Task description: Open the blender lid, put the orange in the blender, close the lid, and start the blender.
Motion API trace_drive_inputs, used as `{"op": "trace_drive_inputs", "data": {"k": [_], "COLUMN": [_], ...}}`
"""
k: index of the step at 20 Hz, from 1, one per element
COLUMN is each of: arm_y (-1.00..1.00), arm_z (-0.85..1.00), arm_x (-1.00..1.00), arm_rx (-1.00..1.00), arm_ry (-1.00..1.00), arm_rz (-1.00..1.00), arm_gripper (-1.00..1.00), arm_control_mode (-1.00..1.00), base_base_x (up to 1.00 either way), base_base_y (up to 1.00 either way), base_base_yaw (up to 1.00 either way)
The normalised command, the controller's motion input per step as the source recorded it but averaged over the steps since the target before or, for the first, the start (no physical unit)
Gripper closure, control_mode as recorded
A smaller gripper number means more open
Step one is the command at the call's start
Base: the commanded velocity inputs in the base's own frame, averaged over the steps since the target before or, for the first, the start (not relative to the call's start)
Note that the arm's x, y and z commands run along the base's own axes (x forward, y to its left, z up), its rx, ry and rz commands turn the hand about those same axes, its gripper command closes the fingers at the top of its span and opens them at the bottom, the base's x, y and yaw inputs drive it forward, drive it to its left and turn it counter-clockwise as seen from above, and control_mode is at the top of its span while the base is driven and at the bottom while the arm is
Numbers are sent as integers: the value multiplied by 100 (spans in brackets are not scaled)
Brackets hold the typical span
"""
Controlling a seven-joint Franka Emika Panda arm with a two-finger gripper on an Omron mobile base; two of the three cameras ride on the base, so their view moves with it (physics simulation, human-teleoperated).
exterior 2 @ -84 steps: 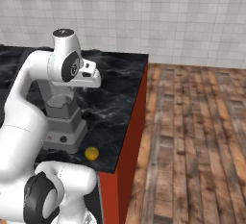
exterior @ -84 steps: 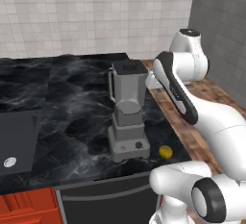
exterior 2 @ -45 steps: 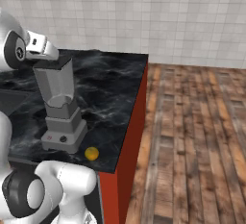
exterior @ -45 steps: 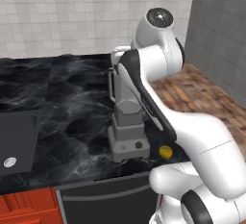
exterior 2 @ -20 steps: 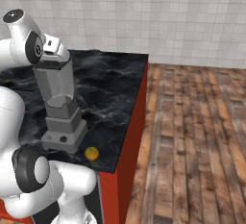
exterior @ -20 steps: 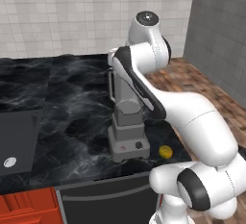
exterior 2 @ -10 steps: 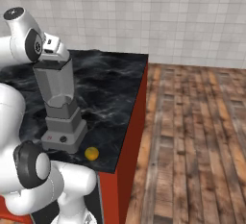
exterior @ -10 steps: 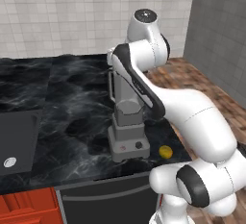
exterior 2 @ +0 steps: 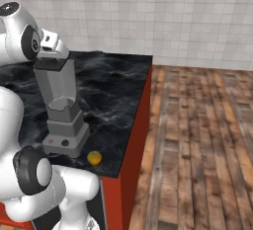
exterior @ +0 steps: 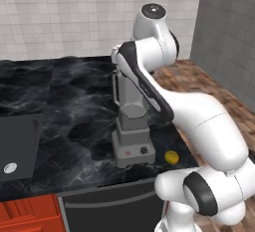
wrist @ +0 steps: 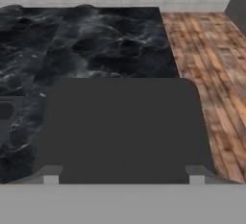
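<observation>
Hand view looks straight down on the flat, matt, dark grey-black square blender lid (wrist: 122,129) with rounded corners, lying directly beneath the hand (wrist: 120,174). The two small grey fingertips (wrist: 50,174) stand at the lid's left and right near edges, spread about as wide as the lid; whether they press its sides I cannot tell. Beyond the lid, farther from the hand, spreads the glossy black marble-veined worktop (wrist: 101,40), and to the right of it a floor of reddish-brown wooden planks (wrist: 206,40).

Right base view shows the hand (exterior 2: 53,52) seated on top of the grey blender (exterior 2: 62,110). Its tall square jar tapers downward from the lid (exterior 2: 52,62) to a stepped grey base below the hand, bearing a small red button and a black knob. What the jar holds I cannot tell.

Lower still, on the worktop (exterior 2: 116,95) just beside the base's corner, lies the small round yellow-orange fruit, the orange (exterior 2: 94,157), apart from the blender.

Left base view gives the jar's side handle, the same blender (exterior: 132,126), and the orange (exterior: 172,157) well below the hand. Farther off, the worktop (exterior: 60,101) meets a white tiled wall (exterior: 74,12).
</observation>
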Motion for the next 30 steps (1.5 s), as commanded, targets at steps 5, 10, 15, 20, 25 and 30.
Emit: {"op": "trace_drive_inputs", "data": {"k": [5, 10, 15, 20, 25, 30], "arm_y": [-14, -79, -100, -100, -88, 23], "arm_z": [100, 56, -17, -91, -93, 59], "arm_x": [-47, -40, -11, 0, 8, -23], "arm_rx": [0, 3, 2, 0, 0, -5], "arm_ry": [-21, -17, 0, 12, 17, -18], "arm_rz": [0, -3, -10, -6, 0, 0], "arm_gripper": [100, 100, 100, 100, 100, 100], "arm_control_mode": [-100, -100, -100, -100, -100, -100], "base_base_x": [0, 0, 0, 0, 0, 0], "base_base_y": [0, 0, 0, 0, 0, 0], "base_base_yaw": [0, 0, 0, 0, 0, 0]}}
